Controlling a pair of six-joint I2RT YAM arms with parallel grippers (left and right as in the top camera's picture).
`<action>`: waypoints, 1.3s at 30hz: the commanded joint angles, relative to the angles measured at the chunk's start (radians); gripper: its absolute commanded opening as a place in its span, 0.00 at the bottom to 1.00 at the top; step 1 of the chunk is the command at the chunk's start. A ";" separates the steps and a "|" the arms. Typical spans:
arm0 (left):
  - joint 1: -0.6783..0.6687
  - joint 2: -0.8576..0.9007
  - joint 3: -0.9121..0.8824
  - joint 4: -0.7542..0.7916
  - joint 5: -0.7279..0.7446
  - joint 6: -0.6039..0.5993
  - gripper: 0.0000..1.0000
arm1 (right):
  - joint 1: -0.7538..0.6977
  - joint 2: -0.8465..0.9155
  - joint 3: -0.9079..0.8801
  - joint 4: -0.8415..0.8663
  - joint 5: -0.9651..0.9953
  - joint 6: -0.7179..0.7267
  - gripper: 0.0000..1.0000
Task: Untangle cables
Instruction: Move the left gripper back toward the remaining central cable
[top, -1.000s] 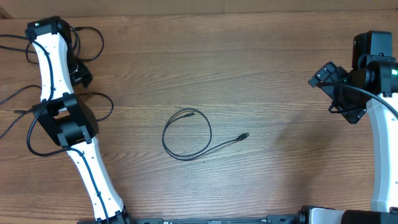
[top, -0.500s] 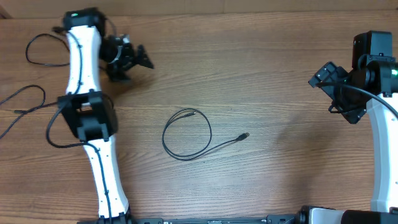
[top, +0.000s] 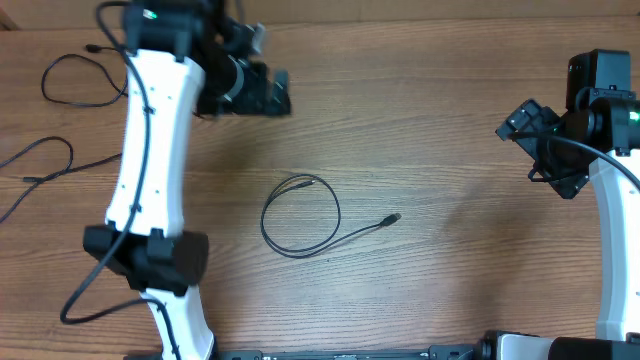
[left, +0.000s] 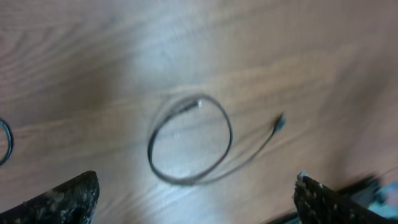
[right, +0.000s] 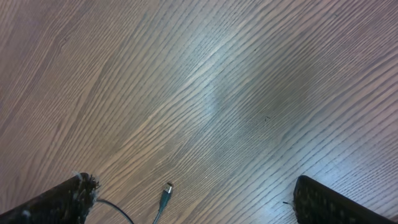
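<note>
Looking down on one thin black cable (top: 264, 225) near the middle of the overhead frame, curled into a single loop on the wooden table (top: 450, 80), with its plug (top: 393, 218) trailing off to the right. Untouched by either arm. Found again at the centre of the left wrist view as the same loop, and in the right wrist view only as the plug tip at the bottom edge.

Holding nothing on the left: left gripper (top: 265, 92) up at the top of the overhead frame, left of centre, spread wide (fingers (left: 62, 199) sitting at the two bottom corners of its own view). Likewise spread wide and empty for the right gripper (top: 545, 150), off at the right edge, well apart from the loop.

Several ways to go wrong from here, as a judgement:

- Coming down inside the loop's open middle and closing on bare wood, easy with something so thin and flat.
- Pinching where the strands seem to meet at the lower right of the loop, dragging both together and tightening instead of opening.
- Tugging the plug end too fast and whipping such a light cable across the smooth table.
- Sweeping the long left arm low over the upper left of the frame (more cables (top: 47, 82) there, close to the arm) and snagging them.
- Misjudging height from the blurred left wrist view; better to slow before descending.
</note>
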 joint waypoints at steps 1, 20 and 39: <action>-0.077 0.016 -0.103 0.005 -0.116 -0.008 1.00 | -0.001 -0.001 -0.005 0.004 0.010 -0.002 1.00; -0.198 0.019 -0.760 0.451 -0.229 0.021 1.00 | -0.001 -0.001 -0.005 0.004 0.010 -0.002 1.00; -0.197 0.020 -1.092 0.803 -0.318 0.034 0.54 | -0.001 -0.001 -0.005 0.004 0.010 -0.002 1.00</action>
